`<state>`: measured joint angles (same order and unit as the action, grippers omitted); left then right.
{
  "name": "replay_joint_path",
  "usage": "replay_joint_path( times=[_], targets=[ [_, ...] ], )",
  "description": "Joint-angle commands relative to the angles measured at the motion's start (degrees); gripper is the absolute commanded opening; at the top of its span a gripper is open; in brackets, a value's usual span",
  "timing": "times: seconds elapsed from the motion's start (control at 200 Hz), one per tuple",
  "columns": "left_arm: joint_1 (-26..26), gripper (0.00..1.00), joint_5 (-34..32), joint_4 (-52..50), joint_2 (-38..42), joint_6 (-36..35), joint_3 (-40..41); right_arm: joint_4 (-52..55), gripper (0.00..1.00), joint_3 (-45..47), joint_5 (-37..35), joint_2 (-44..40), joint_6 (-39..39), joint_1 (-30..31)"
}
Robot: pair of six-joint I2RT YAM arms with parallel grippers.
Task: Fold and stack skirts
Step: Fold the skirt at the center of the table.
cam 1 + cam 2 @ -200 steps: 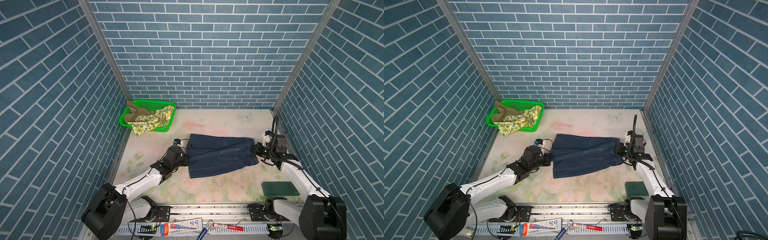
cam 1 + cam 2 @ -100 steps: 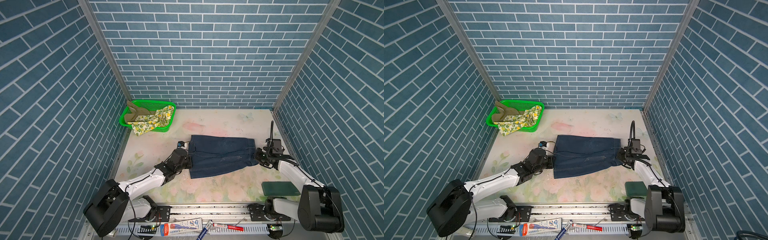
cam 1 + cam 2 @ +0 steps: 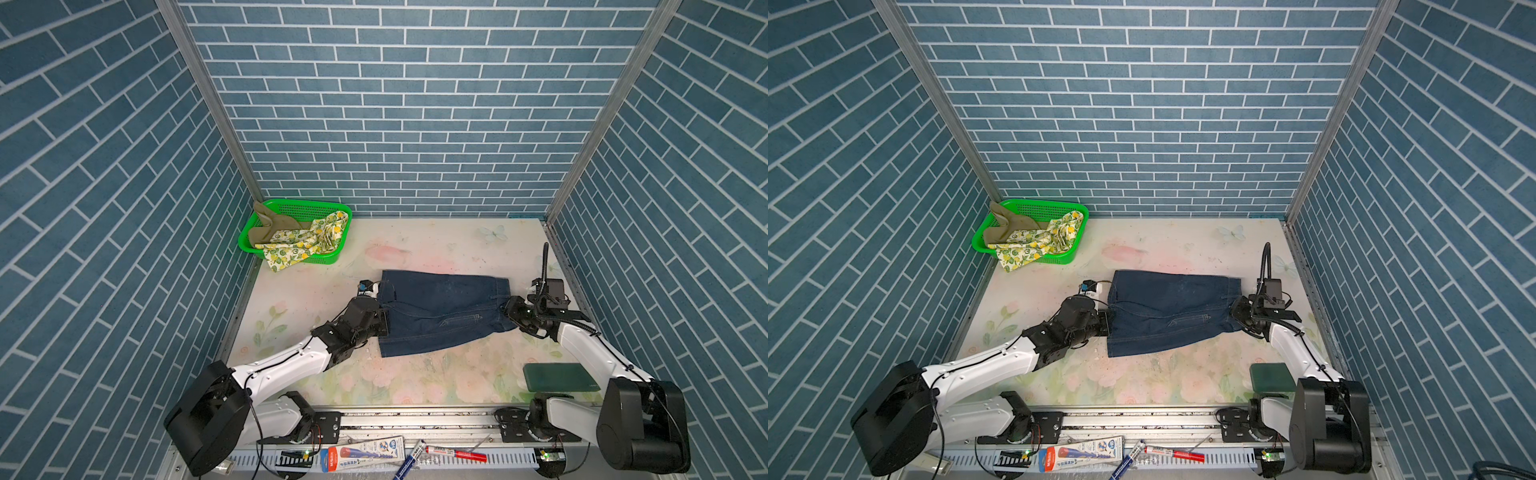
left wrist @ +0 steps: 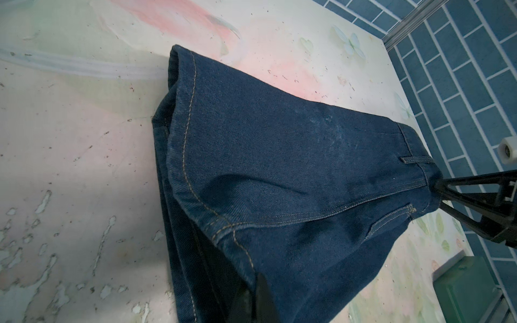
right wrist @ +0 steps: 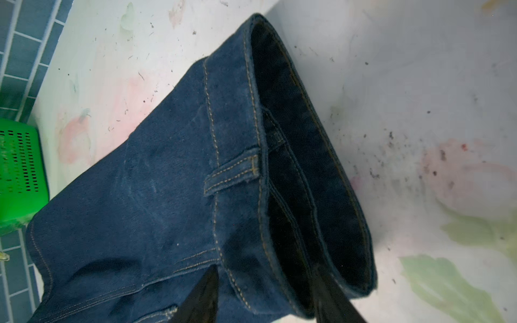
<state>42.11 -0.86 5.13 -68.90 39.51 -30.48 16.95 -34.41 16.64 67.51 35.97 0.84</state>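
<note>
A dark blue denim skirt (image 3: 440,307) (image 3: 1167,307) lies folded lengthwise on the floral table. My left gripper (image 3: 383,321) (image 4: 256,288) is shut on its hem edge at the left end. At the right end my right gripper (image 3: 508,309) (image 5: 265,271) is open, with its fingers on either side of the waistband (image 5: 279,195). The denim skirt (image 4: 279,167) stretches between the two grippers. A lemon-print skirt (image 3: 299,245) and a khaki skirt (image 3: 266,224) lie crumpled in the basket, and the lemon one hangs over its front rim.
The green mesh basket (image 3: 291,204) (image 3: 1034,203) stands in the back left corner. A dark green pad (image 3: 557,376) lies at the front right beside the right arm. Pens and a tube (image 3: 365,451) rest on the front rail. Brick-patterned walls close in three sides.
My right gripper has opened from shut on the waistband and dropped low to the table. My left gripper, still shut on the hem, has moved a little right and nearer.
</note>
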Motion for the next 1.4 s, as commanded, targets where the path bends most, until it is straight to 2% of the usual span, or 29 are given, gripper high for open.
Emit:
replay_joint_path(
  times=[0.0,0.215,0.32,0.36,0.47,0.525,0.75,0.88,1.125,1.395],
  targets=[
    [0.6,0.0,-0.8,0.6,-0.7,0.6,1.2,0.0,0.53,-1.1,2.3,-0.4,4.4,-0.1],
    [0.7,0.0,-1.0,1.3,-1.0,0.3,2.5,0.4,0.56,-2.5,3.0,0.8,7.2,-0.3],
    [0.7,0.0,-1.1,1.8,-0.9,0.6,3.3,0.3,0.5,-2.0,3.0,1.8,7.3,-0.3],
    [0.7,0.0,-1.1,1.8,-0.9,0.6,3.5,-0.1,0.42,-1.5,3.0,1.8,7.1,-0.4],
    [0.7,0.0,-0.9,1.6,-1.0,0.6,3.0,-0.3,0.1,-2.8,2.6,1.4,5.0,-0.7],
    [0.7,0.0,-1.0,0.9,-0.8,0.5,2.1,0.4,0.0,-4.8,1.7,1.5,3.3,-0.8],
    [0.7,0.0,-1.6,-4.0,3.1,0.0,-1.4,3.2,0.0,-13.5,2.5,2.7,-3.4,-2.0],
    [0.7,0.0,-1.4,-6.1,6.2,-0.1,-1.7,6.5,0.0,-15.3,0.4,1.6,-6.3,-2.6],
    [1.5,0.0,-0.8,-4.0,7.5,2.2,3.5,5.0,0.0,-8.3,-0.4,0.4,-6.4,-3.7],
    [4.6,0.0,-1.6,0.8,1.5,5.8,9.3,1.7,0.0,-0.8,-2.6,3.1,-3.9,-4.0]
  ],
)
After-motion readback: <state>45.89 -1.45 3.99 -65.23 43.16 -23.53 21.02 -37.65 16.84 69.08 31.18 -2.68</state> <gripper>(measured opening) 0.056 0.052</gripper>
